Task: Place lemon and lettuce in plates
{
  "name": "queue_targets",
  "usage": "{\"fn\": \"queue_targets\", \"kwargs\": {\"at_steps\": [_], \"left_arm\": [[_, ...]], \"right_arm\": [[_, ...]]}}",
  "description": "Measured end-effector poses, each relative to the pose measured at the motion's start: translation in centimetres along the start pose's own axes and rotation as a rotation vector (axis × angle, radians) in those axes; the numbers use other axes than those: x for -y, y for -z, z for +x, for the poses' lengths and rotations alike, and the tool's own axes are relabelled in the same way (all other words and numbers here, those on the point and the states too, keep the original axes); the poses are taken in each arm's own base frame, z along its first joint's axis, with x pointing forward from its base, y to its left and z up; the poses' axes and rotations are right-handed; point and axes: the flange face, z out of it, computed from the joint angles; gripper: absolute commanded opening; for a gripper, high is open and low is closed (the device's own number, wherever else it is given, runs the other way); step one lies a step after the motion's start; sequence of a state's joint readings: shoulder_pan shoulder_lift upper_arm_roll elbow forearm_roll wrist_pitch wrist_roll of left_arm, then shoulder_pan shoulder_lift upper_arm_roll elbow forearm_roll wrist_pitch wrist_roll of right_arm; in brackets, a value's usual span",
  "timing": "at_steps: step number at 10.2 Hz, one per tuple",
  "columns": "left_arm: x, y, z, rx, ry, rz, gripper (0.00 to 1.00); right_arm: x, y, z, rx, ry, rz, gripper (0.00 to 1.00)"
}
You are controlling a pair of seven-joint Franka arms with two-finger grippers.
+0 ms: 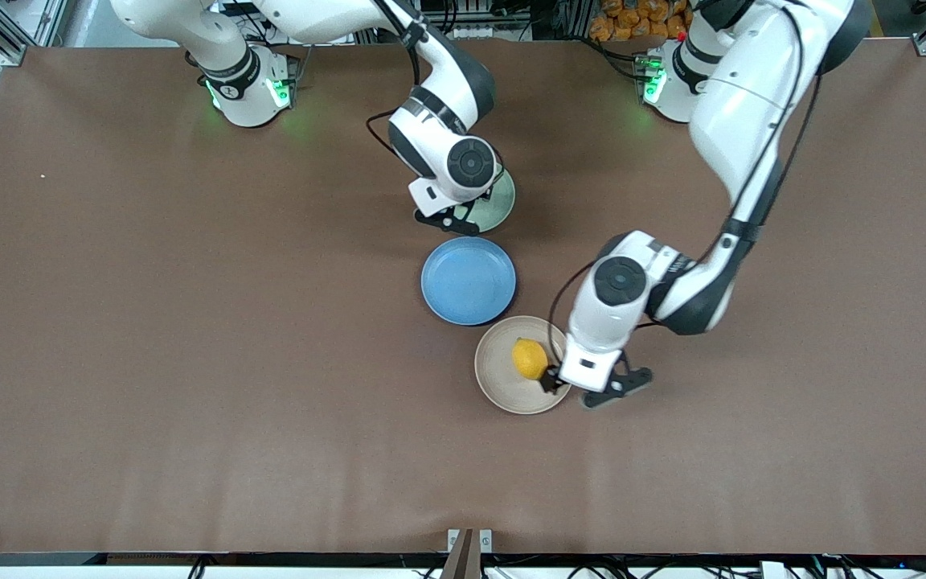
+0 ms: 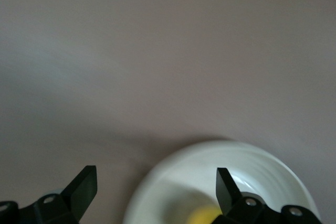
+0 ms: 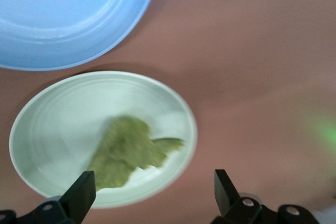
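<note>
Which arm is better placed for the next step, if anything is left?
Neither: lemon lies in the beige plate near the open left gripper; lettuce lies in the mint plate under the open right gripper. Both probably just lift away.

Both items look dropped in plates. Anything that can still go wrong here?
1. The left claw hangs open above the beige plate's edge, higher than the lemon; a dip might roll it out.
2. The right claw is open well above the lettuce in the mint plate, close by the blue plate; a low swing could nudge either.
</note>
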State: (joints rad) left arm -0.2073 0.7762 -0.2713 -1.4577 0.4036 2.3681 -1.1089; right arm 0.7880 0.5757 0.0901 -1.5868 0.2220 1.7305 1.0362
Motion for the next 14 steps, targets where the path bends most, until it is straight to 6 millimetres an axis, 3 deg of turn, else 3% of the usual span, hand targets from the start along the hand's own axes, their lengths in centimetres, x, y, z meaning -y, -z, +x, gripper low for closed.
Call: {"fn": "queue_targets", "kwargs": {"at_steps": [2,4,7,9,11,12,14], "left_arm": [[4.7,0.2,5.1,-0.008,0.085,0.030,1.00],[7.6,-0.7,7.1,0.002,0.128,0.055,1.00],[8.7,-0.8,7.5,0.038,0.165,0.086,1.00],[11.5,-0.3,9.2,0.095,0.254,0.124,1.00],[14.4,1.0,10.7,0.158,0.401,0.140,1.00],[15.4,1.4,10.2,0.195,0.450,0.143,1.00],[16.0,2.0,6.7,0.252,0.485,0.142,1.00]], "right_arm": [[-4.3,5.2,3.1,0.066,-0.046,-0.034,1.00],[-10.0,8.3,7.5,0.127,-0.127,-0.040,1.00],[-17.6,10.2,14.0,0.190,-0.182,-0.004,1.00],[-22.8,10.3,17.7,0.198,-0.153,-0.027,1.00],[-26.9,11.0,20.0,0.158,-0.160,-0.084,1.00],[-28.6,12.6,20.6,0.098,-0.176,-0.109,1.00],[-31.6,17.0,20.6,-0.035,-0.143,-0.149,1.00]]}}
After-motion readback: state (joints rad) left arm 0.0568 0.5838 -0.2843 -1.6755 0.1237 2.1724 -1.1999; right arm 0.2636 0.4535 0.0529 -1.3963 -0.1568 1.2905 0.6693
